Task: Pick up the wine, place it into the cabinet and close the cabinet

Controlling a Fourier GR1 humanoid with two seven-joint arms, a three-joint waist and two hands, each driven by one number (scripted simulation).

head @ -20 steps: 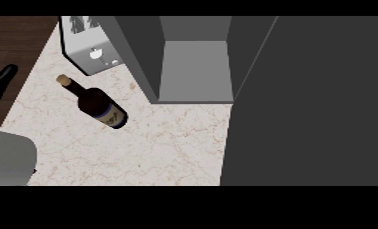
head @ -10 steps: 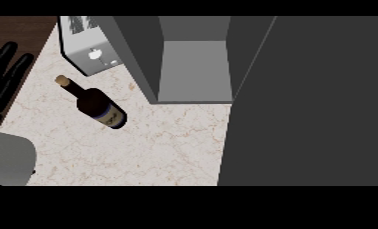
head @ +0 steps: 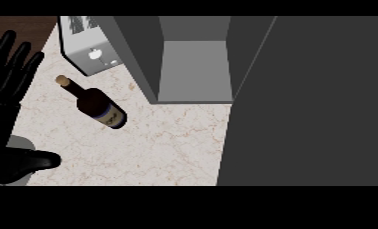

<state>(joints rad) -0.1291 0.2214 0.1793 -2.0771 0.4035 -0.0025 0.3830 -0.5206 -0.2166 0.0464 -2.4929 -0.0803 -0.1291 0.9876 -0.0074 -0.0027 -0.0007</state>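
A dark wine bottle with a cork top and a blue label stands upright on the marble counter. My left hand shows at the left edge, open, fingers straight and spread upward, thumb low near the bottom left. It is left of the bottle and does not touch it. The grey cabinet stands open at the top middle with nothing inside. Its dark door is swung out along the right side. My right hand is out of sight.
A silver toaster stands at the back left, just beyond the bottle's neck and against the cabinet's left wall. A dark wooden strip borders the counter at the far left.
My left hand has come up into view along the left edge, fingers spread, and its thumb now shows in front of the grey object at the lower left. The bottle and cabinet have not moved.
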